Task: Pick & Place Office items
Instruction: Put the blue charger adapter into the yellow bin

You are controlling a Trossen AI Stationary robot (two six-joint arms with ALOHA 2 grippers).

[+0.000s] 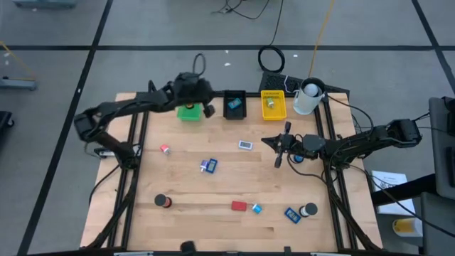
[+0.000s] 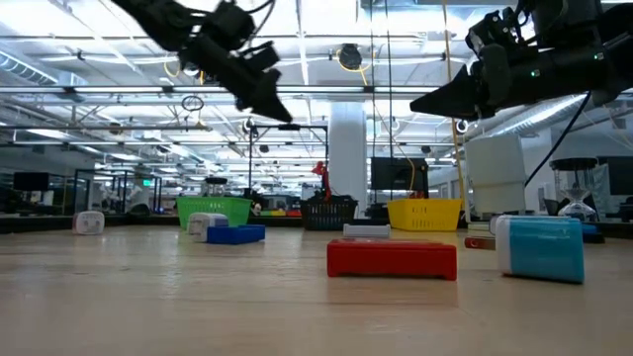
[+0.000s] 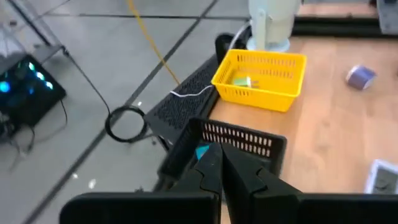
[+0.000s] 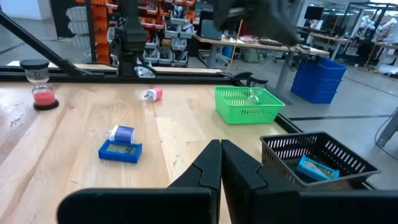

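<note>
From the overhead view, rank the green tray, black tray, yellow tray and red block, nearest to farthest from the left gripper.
Left gripper:
1. Green tray, just beside it.
2. Black tray, toward the right arm.
3. Yellow tray, further along.
4. Red block, near edge.

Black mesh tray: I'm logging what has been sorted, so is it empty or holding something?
Holding something: a light-blue flat item lies inside the black mesh tray.

We see the office items scattered flat on the worktop: a red block [image 1: 239,206] with a small blue piece [image 1: 257,209] just beside it, a blue block [image 1: 292,214] next to a dark round roll [image 1: 309,210], and another dark roll [image 1: 163,202] near the left front. Toward the middle lie a blue block with a purple piece [image 1: 208,166], a small white-and-blue block [image 1: 246,145] and a tiny white-and-red piece [image 1: 165,149].
</note>
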